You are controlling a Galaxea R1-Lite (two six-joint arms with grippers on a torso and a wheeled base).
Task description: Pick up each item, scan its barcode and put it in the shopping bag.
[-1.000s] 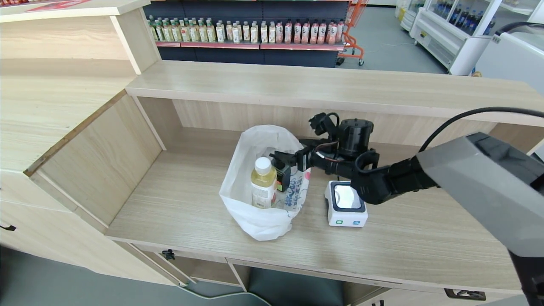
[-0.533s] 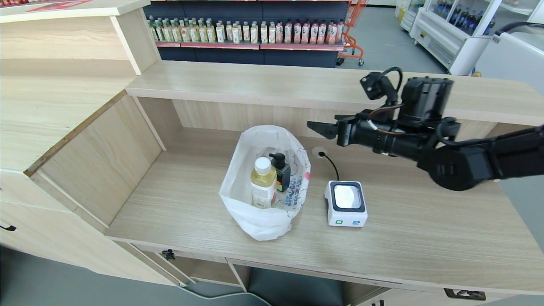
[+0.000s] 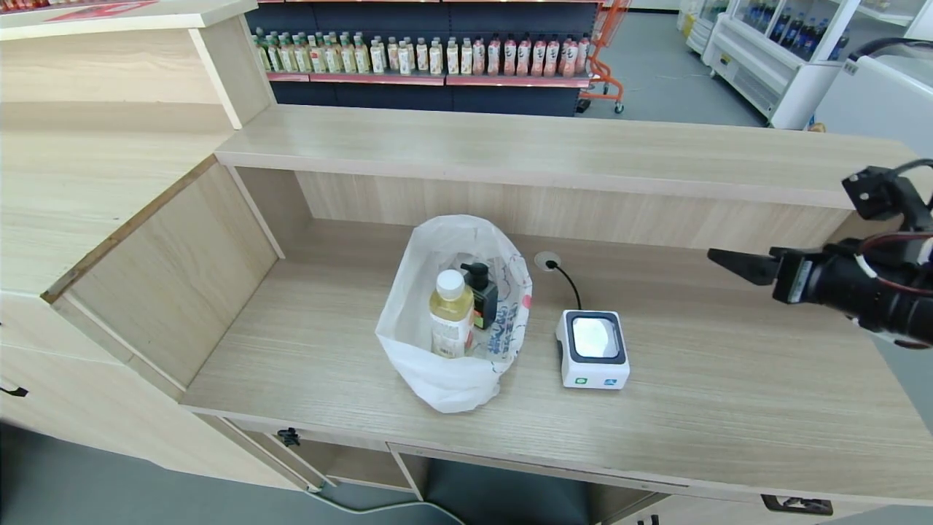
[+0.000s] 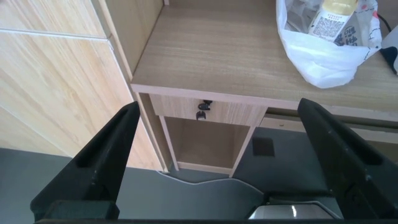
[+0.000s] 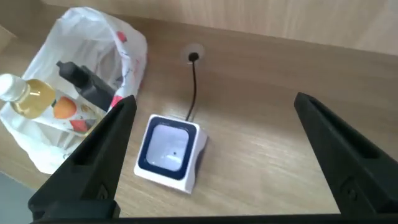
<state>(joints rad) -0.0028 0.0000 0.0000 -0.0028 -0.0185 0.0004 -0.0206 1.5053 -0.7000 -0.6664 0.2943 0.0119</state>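
A white shopping bag [image 3: 437,379] stands open on the wooden counter [image 3: 729,408]. Inside it stand a tea bottle [image 3: 451,310] with a white cap and a black pump bottle [image 3: 482,294]. Right of the bag lies the white barcode scanner [image 3: 593,348], window facing up. My right gripper [image 3: 729,261] hangs open and empty above the counter's right end, well clear of the scanner. Its wrist view looks down on the scanner [image 5: 169,149], the bag [image 5: 37,149] and the pump bottle [image 5: 87,84]. My left gripper [image 4: 217,162] is open and empty, high in front of the counter's edge, with the bag [image 4: 323,59] beyond it.
A cable runs from a hole [image 3: 547,260] in the counter to the scanner. A raised ledge [image 3: 554,149] borders the back and a slanted side panel [image 3: 182,270] closes the left. A drawer lock [image 4: 203,111] sits under the front edge.
My right gripper, which was at the pump bottle inside the bag, has let it go, risen and drawn back far to the right. The pump bottle stays in the bag.
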